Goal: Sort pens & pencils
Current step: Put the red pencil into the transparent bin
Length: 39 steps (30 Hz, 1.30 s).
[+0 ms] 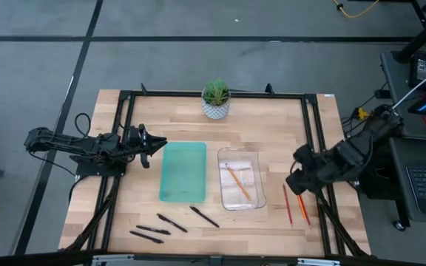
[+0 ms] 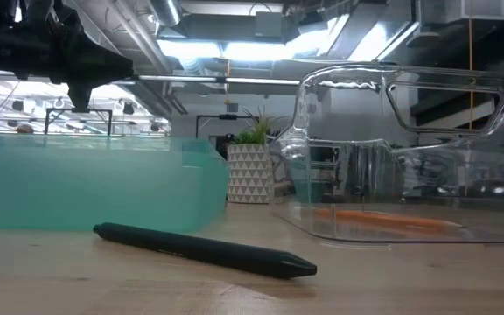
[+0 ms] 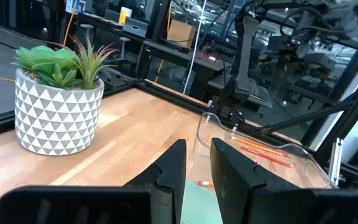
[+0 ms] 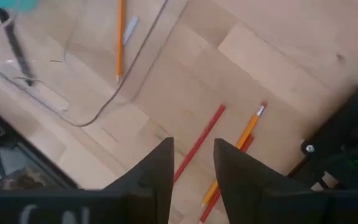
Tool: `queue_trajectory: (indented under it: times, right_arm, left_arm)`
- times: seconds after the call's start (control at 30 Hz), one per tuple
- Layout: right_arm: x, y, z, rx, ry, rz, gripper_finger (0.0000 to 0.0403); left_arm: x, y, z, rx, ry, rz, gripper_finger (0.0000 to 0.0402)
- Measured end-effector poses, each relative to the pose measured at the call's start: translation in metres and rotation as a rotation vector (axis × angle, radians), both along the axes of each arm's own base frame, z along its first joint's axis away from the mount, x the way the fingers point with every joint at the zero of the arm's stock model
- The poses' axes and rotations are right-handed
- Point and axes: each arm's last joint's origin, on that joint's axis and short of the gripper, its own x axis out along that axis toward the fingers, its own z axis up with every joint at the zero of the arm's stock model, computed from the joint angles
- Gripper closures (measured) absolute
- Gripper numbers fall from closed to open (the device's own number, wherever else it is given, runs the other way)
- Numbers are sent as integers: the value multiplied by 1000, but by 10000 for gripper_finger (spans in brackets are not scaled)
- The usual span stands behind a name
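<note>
Black pens lie flat on the wood by the near edge (image 1: 204, 216) (image 1: 171, 222) (image 1: 146, 236); one fills the low view (image 2: 204, 249). One orange pencil lies in the clear tray (image 1: 237, 181) (image 4: 119, 37). A red pencil (image 1: 288, 205) (image 4: 201, 143) and an orange pencil (image 1: 302, 209) (image 4: 241, 140), with a red stick close beside it, lie on the table right of that tray. My right gripper (image 1: 296, 181) (image 4: 194, 165) hovers above the red pencil, pointing down, narrowly open and empty. My left gripper (image 1: 156, 145) (image 3: 199, 168) is raised beside the teal tray's left edge, narrowly open and empty.
The teal tray (image 1: 183, 171) (image 2: 86, 188) and the clear tray (image 1: 241, 177) (image 2: 409, 149) sit side by side mid-table. A potted plant (image 1: 215, 100) (image 3: 58, 99) stands at the far edge. A black frame (image 1: 313, 133) borders the table.
</note>
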Motion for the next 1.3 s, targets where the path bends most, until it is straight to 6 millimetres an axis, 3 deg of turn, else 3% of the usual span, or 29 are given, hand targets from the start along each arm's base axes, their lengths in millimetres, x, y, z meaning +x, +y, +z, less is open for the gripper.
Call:
queue_trajectory:
  times: [0.1, 0.3, 0.57, 0.77, 1.07, 1.3]
  right_arm:
    - [-5, 7, -17, -10, 42, -51, 289]
    - [-8, 24, -73, 90, 62, -120, 276]
    - [-4, 27, -133, 143, 34, -187, 198]
    - [-3, 28, -153, 96, 112, -256, 177]
    - [13, 45, -171, 53, 180, -272, 187]
    - [16, 50, -186, 45, 282, -319, 193]
  left_arm:
    - [0, 0, 0, 0, 0, 0, 333]
    - [0, 0, 0, 0, 0, 0, 333]
    - [0, 0, 0, 6, 2, 0, 333]
    - [0, 0, 0, 7, 6, 1, 333]
    - [0, 0, 0, 8, 7, 1, 333]
    - [0, 0, -1, 8, 7, 1, 333]
